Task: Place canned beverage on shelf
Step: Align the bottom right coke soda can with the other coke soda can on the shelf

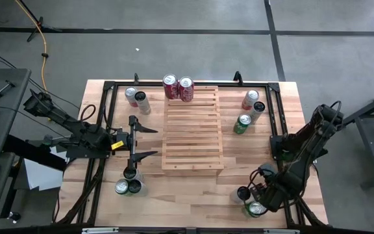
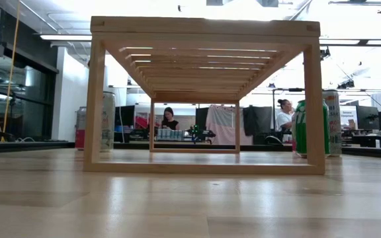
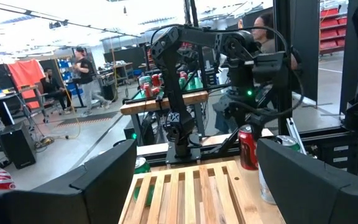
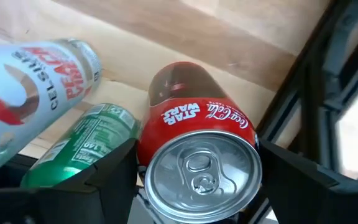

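The shelf (image 1: 193,130), a light-wood slatted rack, stands mid-table. Two red cans (image 1: 178,88) stand on its far end. At the table's near right corner my right gripper (image 4: 197,186) points down and is shut on a red cola can (image 4: 197,143), with a green can (image 4: 82,146) and a white can (image 4: 39,81) close beside it. In the high view the arm hides that hold. Left of the shelf, my left gripper (image 1: 149,142) hangs level and open. It faces the rack (image 3: 191,193) with nothing between its fingers. My right gripper pinches the red can by its side wall just below the top rim (image 4: 143,155), one finger (image 4: 114,171) on each opposite side. The fingers come from above, pointing down. The can stays upright, its pull-tab top toward the wrist. Whether its base is off the table I cannot tell.
Other cans stand at the far left (image 1: 137,99), the far right (image 1: 252,104) and the near left (image 1: 129,186), and a green one (image 1: 242,123) stands right of the shelf. A black frame (image 1: 274,110) borders the table. The shelf's middle and near slats are bare.
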You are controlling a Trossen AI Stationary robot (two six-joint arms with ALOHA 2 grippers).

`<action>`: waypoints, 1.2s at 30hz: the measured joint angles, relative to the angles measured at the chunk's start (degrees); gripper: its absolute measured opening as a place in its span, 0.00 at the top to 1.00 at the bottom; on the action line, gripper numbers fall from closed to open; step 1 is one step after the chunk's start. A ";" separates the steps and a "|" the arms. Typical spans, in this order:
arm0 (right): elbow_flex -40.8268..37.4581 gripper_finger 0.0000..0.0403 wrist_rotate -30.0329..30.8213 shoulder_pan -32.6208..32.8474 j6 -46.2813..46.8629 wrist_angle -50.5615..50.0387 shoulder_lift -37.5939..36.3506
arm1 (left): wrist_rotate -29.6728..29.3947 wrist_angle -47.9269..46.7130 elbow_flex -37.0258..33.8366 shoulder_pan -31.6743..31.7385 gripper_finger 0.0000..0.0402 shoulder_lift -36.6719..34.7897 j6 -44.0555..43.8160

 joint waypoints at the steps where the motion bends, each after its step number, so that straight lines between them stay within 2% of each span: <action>1: 0.00 0.32 0.24 0.00 0.06 -0.65 -0.62 | 0.00 0.00 0.00 -0.01 0.19 0.00 0.09; 12: 0.09 0.32 7.72 0.00 2.14 -9.53 -7.71 | -0.22 0.02 0.00 0.01 0.19 0.00 1.02; 22: 0.13 0.32 22.33 -1.05 2.96 -16.61 -10.43 | -0.33 0.39 0.00 0.00 0.19 0.00 1.05; 29: 1.04 0.32 33.27 -5.58 -3.51 -17.07 -11.33 | -0.33 0.39 0.00 0.01 0.19 0.00 1.04; 36: 7.27 0.32 38.94 -11.50 -16.21 -17.01 -11.42 | -0.31 0.44 0.00 0.01 0.19 0.00 1.04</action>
